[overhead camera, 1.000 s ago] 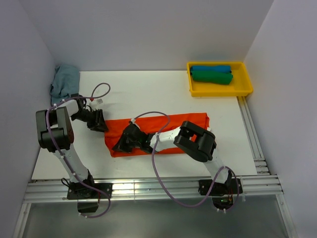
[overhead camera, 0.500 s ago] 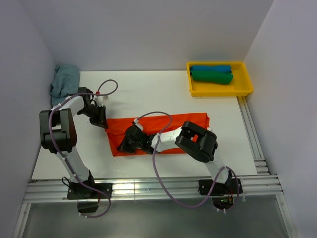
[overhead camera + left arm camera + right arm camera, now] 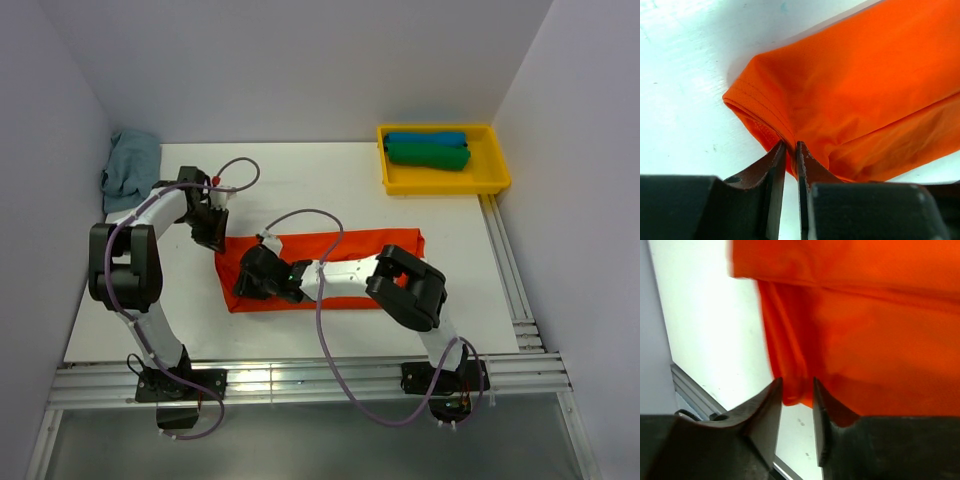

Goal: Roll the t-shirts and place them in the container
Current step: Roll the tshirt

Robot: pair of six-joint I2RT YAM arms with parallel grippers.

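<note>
The left gripper (image 3: 790,146) has its jaws drawn almost together, pinching the stitched hem at a corner of the orange-red t-shirt (image 3: 865,90). In the top view this left gripper (image 3: 212,232) sits at the far left corner of the cloth. The right gripper (image 3: 797,386) is narrow as well, with a hanging fold of the same shirt's (image 3: 880,340) edge loose between its opening jaws. From above, the right gripper (image 3: 245,285) lies at the near left corner, its arm stretched across the cloth. The orange-red t-shirt (image 3: 385,242) lies folded into a long band running left to right across the middle of the table (image 3: 300,185), with its left end raised slightly where the left gripper holds it. The table is white and matt, with faint specks showing in the wrist views. A crumpled grey-blue t-shirt (image 3: 132,165) rests at the far left corner against the wall. At the far right corner stands a yellow tray (image 3: 495,182) holding a rolled green t-shirt (image 3: 428,155) and, just behind and touching it, a rolled blue t-shirt (image 3: 425,138). Plain pale walls (image 3: 300,70) enclose the table on three sides. Aluminium rails (image 3: 300,380) run along the near edge, where the arm bases are bolted, and along the right edge.
</note>
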